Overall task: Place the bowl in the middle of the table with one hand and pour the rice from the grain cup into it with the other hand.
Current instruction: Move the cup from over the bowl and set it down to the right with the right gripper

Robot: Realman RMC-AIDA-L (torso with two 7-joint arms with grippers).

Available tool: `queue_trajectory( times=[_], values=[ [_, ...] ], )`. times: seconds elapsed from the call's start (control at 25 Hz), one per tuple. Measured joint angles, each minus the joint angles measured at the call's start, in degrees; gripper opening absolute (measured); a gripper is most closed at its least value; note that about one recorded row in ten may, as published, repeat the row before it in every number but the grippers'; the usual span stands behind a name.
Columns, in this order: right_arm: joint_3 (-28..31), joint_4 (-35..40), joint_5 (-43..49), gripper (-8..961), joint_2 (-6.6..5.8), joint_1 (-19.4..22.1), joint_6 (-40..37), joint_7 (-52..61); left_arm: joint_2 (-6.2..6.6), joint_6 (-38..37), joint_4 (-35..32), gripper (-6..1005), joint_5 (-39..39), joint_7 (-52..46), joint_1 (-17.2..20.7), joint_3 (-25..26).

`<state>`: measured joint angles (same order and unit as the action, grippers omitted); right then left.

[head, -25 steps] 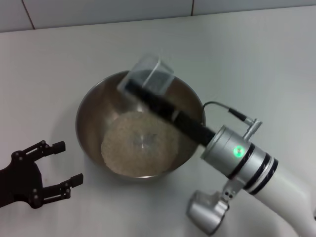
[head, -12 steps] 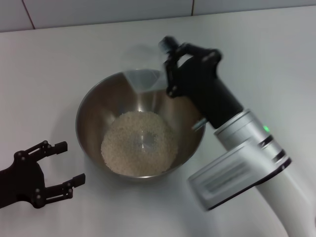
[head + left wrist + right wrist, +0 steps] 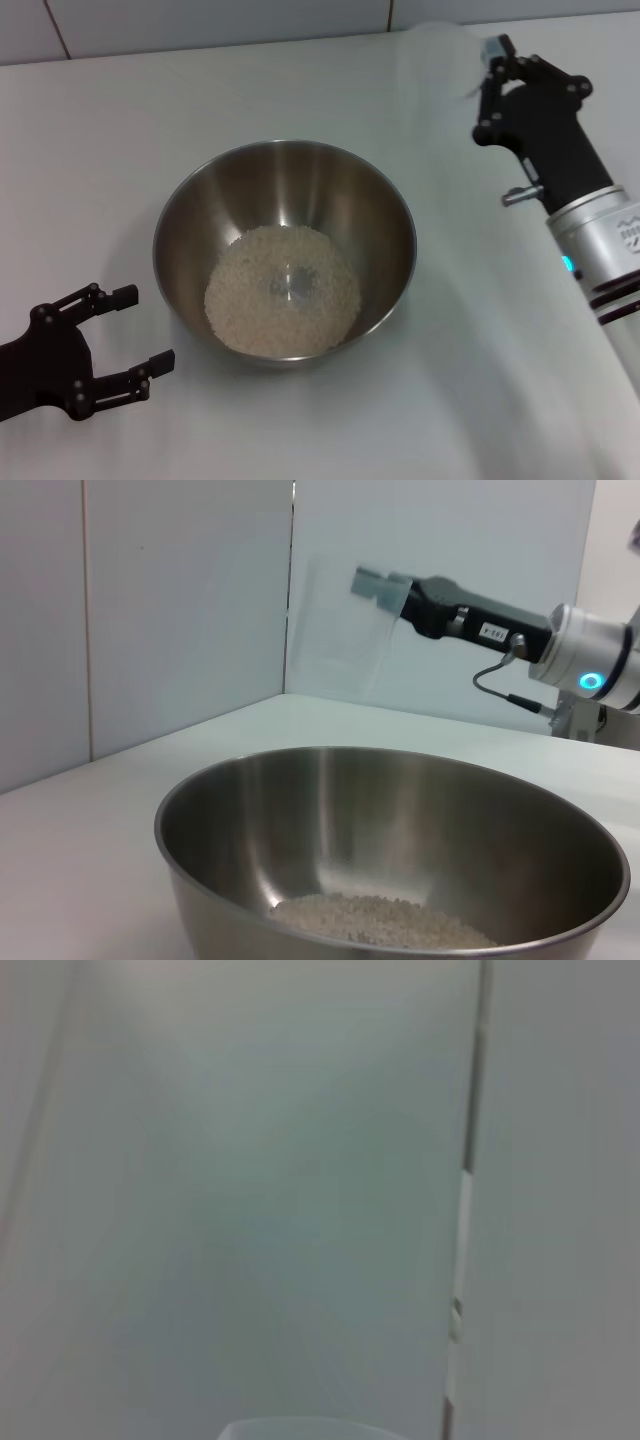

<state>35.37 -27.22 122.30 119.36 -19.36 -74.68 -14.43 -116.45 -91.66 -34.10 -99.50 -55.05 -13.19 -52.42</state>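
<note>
The grain cup (image 3: 345,630) shows only as a pale, translucent smear in the air at the tip of the right gripper (image 3: 385,587), well above the table (image 3: 300,90) and off to the bowl's far right side; in the left wrist view its long axis runs roughly up and down, hanging below the gripper tip, though the blur leaves its mouth direction unclear. The right fingers are clamped on it, though the tip is partly hidden and smeared. The bowl (image 3: 190,210) stands upright on the table near its middle, mouth up, and holds the rice (image 3: 240,300) as a flat pale round layer across its bottom, with the steel walls bare above it. The cup looks see-through, with no grains visible inside. The left gripper (image 3: 125,340) rests low just beside the bowl's near left side, its two fingers (image 3: 118,295) spread wide apart and holding nothing, clear of the bowl's wall.
</note>
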Motion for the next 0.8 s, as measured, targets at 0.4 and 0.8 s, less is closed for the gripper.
queue_trajectory(
  times=[0.4, 0.8],
  values=[
    [0.7, 9.4, -0.1, 116, 0.26, -5.0, 11.0, 9.4, -0.19, 0.0, 0.0, 865, 0.0, 0.0, -0.1, -0.3],
    [-3.0, 10.6, 0.5, 127, 0.20, -8.7, 20.2, 9.8, -0.37, 0.5, 0.0, 865, -0.5, -0.1, -0.8, -0.3]
  ],
)
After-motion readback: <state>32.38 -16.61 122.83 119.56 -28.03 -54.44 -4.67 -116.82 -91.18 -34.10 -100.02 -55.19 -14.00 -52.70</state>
